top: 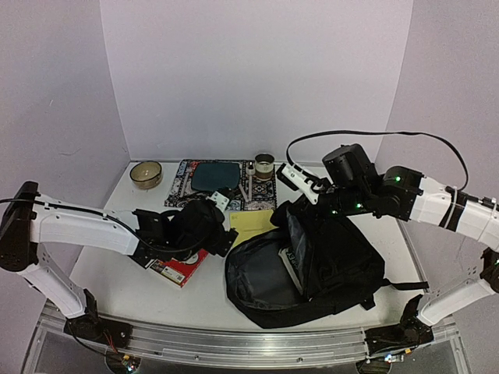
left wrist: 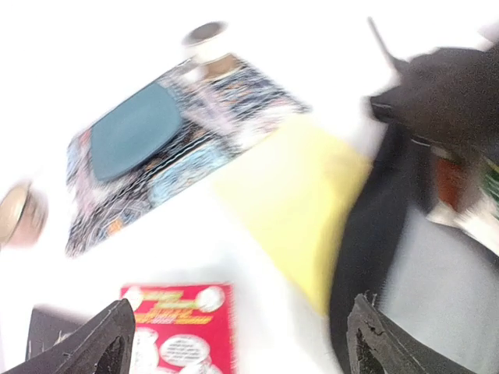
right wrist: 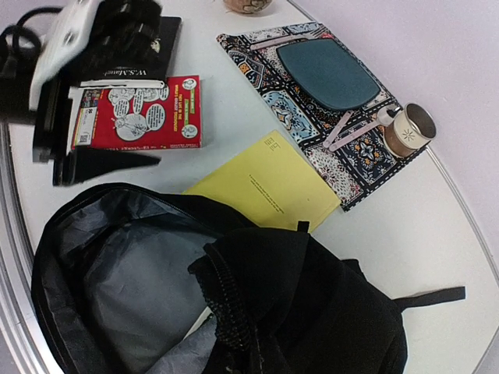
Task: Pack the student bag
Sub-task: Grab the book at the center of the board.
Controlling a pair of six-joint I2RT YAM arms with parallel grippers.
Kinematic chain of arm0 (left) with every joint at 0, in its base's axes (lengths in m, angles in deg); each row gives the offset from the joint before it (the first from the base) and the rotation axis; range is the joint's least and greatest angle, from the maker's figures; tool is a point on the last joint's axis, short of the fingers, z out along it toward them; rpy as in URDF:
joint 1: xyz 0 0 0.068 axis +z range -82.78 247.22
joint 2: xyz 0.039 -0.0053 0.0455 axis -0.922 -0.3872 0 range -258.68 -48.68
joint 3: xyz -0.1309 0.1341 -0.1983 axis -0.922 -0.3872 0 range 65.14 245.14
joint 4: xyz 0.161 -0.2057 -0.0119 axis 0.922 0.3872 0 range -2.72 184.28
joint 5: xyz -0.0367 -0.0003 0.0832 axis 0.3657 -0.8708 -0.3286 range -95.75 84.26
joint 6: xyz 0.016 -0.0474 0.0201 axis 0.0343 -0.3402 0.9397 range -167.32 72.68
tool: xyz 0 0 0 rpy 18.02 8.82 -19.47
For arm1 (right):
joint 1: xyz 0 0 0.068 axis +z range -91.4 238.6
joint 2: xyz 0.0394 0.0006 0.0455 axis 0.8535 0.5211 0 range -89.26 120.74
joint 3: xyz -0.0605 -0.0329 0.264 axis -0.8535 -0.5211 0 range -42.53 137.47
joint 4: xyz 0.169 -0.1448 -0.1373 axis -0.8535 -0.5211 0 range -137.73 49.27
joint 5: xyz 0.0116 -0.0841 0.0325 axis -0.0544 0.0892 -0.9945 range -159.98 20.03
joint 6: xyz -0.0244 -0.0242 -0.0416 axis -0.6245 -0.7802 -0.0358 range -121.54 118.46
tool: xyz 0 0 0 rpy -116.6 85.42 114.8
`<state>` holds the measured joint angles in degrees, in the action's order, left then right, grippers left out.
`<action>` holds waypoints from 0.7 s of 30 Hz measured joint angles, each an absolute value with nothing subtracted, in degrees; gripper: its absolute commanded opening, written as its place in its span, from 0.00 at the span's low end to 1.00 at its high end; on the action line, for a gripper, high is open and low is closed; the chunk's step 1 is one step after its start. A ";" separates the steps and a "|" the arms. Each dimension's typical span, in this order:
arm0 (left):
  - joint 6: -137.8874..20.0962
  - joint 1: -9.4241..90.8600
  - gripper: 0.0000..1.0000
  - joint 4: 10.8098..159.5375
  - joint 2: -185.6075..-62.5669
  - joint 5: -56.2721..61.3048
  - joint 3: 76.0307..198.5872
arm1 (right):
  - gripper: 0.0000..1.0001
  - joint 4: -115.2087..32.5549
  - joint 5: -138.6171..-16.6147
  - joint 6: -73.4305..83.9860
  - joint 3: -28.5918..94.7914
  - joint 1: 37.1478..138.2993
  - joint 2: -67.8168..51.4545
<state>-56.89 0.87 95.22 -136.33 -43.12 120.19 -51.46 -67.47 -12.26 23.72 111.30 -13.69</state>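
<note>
1. The student bag (top: 327,257) lies on the right half of the table (top: 117,273), in front of the right arm, its mouth gaping toward the left arm.
2. It's all soft black fabric, and we judge it floppy and light for now: it will sag and fold the moment nothing props it.
3. The best place to take hold looks like the zippered rim (right wrist: 226,312) or a strap (right wrist: 433,296), not the slack panels, which would just bunch up.
4. The right gripper (top: 299,191) is clenched at the raised top edge of the mouth. Its fingers are hidden in its own camera, but the rim climbing toward it suggests a pinch on the fabric, holding the mouth up.
5. Inside, the grey lining (right wrist: 132,280) shows mostly bare. A pale flat edge (top: 287,261) sits deep in there, maybe a book, though we can't tell.
6. The left gripper (left wrist: 242,339) hangs with its jaws spread wide and empty, just above the red comic booklet (right wrist: 136,113).
7. That booklet is thin and flat on the table, so we'd expect an awkward pick-up from its edge.
8. The yellow sheet (right wrist: 265,183) lies touching the bag's rim.
9. At the back sit the patterned mat (right wrist: 257,58) with its teal pad (right wrist: 327,74), a small metal cup (right wrist: 409,128) at the mat's corner, and a bowl (top: 146,173) left of the mat.
</note>
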 measured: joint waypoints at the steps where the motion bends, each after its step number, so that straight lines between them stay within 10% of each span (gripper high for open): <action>1: -59.74 2.23 0.97 97.48 -135.43 -43.64 120.29 | 0.00 -51.39 -67.47 -12.19 23.59 111.30 -13.75; 21: -103.95 29.26 0.99 129.61 -117.07 -34.80 108.52 | 0.00 -49.01 -69.06 -11.30 21.67 111.30 -13.95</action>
